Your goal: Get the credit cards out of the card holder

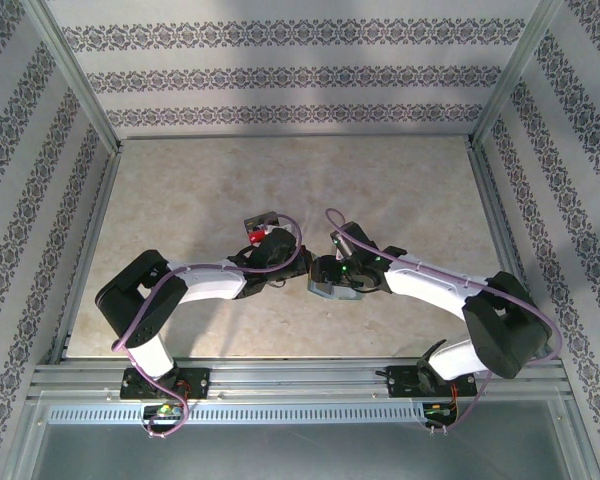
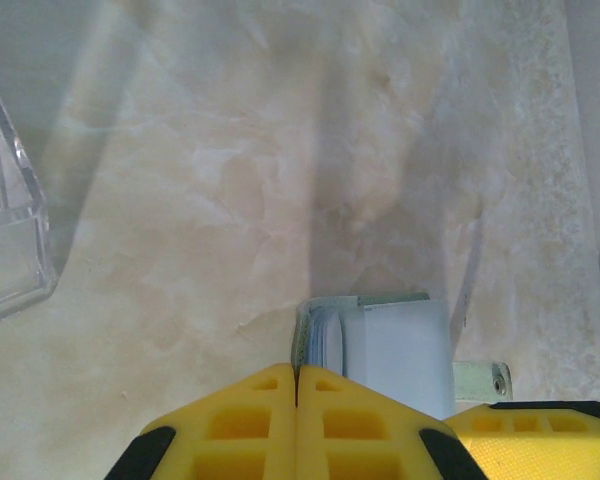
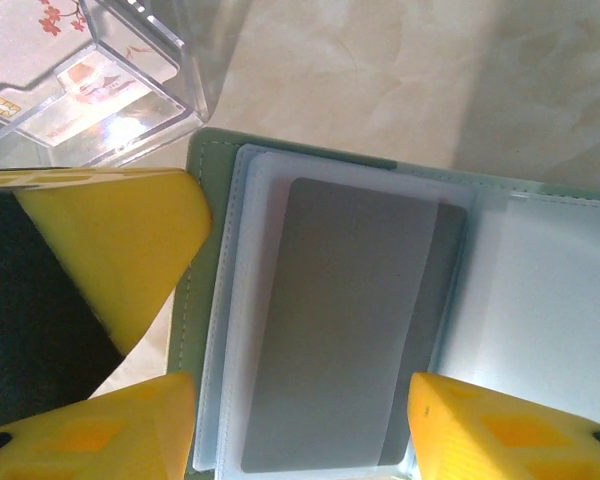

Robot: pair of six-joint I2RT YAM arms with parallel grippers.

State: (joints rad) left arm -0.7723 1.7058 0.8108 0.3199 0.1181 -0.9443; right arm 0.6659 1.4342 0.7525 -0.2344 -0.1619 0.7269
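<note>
- Locate the small, flat, pale green soft card holder (image 3: 525, 300) lying open on the marbled beige tabletop (image 2: 230, 180), near the table's middle, under and between the two wrists.
- Note the thin dark grey rectangular plastic credit card (image 3: 345, 330) seated inside a clear sleeve of the holder, wholly within the sleeve outline. Note also a darker strip along one long side: possibly a second card behind, not resolvable.
- Read the right gripper (image 3: 295, 445) as open: yellow fingers well apart, one on each side of the sleeved card, gripping nothing visible. Contact with the sleeve: cannot tell.
- Read the left gripper (image 2: 297, 372) as closed on the holder's thin edge on the tray side. Judge this as a grip steadying the wallet; unconfirmed.
- Find the clear rigid plastic tray (image 3: 190, 80) just beside the holder's corner, with a white printed card (image 3: 40, 85) bearing red markings inside. Do not assume origin from the holder.
- Judge progress as early: holder opened and apparently steadied, grey card not yet drawn out.
- Expect as remaining work: pinching or sliding the grey card out of its sleeve, lifting clear, then repeating for any card behind and in the other slots, not readable here.
</note>
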